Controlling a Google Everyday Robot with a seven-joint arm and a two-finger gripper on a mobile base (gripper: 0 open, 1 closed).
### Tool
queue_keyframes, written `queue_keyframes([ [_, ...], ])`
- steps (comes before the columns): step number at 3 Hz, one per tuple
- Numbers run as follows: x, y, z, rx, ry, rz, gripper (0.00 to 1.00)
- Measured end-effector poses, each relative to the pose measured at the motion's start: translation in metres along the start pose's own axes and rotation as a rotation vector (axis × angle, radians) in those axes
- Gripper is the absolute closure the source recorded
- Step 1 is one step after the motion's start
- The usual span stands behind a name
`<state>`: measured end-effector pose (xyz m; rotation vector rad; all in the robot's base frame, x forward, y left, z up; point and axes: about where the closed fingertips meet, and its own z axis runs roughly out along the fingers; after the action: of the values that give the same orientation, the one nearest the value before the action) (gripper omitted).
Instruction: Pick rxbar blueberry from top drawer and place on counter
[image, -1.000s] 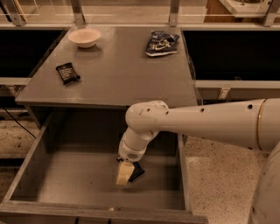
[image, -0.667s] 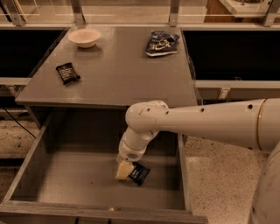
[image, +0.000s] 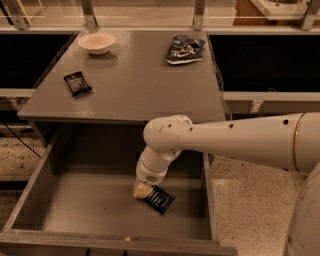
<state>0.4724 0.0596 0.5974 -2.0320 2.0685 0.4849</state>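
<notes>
The top drawer is pulled open below the counter. The rxbar blueberry, dark navy with white text, lies tilted on the drawer floor towards the right side. My gripper reaches down into the drawer, its tan tip at the bar's upper left end. The white arm comes in from the right and hides part of the drawer's back right.
On the counter are a small black packet at the left, a white bowl at the back left and a wrinkly blue-and-white snack bag at the back right. Black recessed bins flank the counter.
One second ago the bar was only partly hidden under the gripper tip. It now shows to the lower right of the tip, which has closed.
</notes>
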Motion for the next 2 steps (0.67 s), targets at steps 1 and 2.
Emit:
queue_keyframes([
  [1,0.0,0.0,0.0,0.0,0.0,0.0,1.0],
  [2,0.0,0.0,0.0,0.0,0.0,0.0,1.0],
])
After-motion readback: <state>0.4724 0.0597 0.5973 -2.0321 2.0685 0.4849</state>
